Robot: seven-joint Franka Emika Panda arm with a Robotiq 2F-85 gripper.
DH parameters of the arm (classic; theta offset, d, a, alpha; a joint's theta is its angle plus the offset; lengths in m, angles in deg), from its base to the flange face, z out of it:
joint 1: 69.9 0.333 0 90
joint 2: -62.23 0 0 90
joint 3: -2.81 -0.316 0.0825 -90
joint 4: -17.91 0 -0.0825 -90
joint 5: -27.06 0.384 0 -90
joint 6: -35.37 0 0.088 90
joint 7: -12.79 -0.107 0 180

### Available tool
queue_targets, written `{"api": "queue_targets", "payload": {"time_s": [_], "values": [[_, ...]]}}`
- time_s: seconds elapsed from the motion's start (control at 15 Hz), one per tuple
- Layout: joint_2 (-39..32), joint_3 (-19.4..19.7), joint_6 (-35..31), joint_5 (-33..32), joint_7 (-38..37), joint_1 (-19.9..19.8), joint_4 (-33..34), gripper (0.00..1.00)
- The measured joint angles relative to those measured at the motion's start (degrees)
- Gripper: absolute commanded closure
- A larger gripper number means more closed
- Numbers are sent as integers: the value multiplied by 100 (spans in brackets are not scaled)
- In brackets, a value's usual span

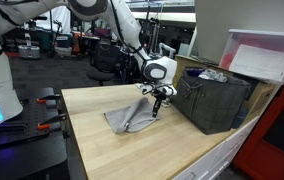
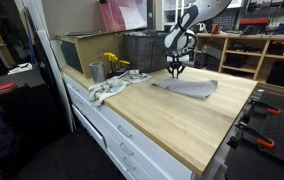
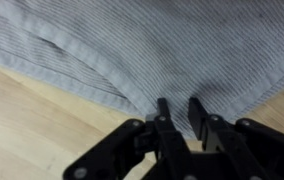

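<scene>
Gripper (image 3: 180,108) jaws narrow, straddling cloth (image 3: 142,40) hem; grip not determinable. Cloth long axis 9-to-3 o'clock on tabletop (image 2: 182,125) in an exterior view. Arm (image 2: 204,12) enters from 1 o'clock, wrist vertical, gripper pointing down.

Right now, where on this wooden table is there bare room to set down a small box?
The widest bare patch of the table lies between the grey cloth and the front edge. It is crowded along the back: the dark grey tote, the metal cup and the white rag. The jaws are at the cloth's edge.
</scene>
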Motion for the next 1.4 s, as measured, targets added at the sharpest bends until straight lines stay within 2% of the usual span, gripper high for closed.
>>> {"api": "queue_targets", "payload": {"time_s": [0.93, 1.0, 1.07, 1.4], "values": [[-18, 21, 82, 0, -20, 62, 253, 100], [-19, 40, 84, -1, -24, 69, 306, 74], [-19, 58, 109, -2, -24, 75, 357, 73], [-62, 80, 643, -7, -25, 87, 514, 38]]}}
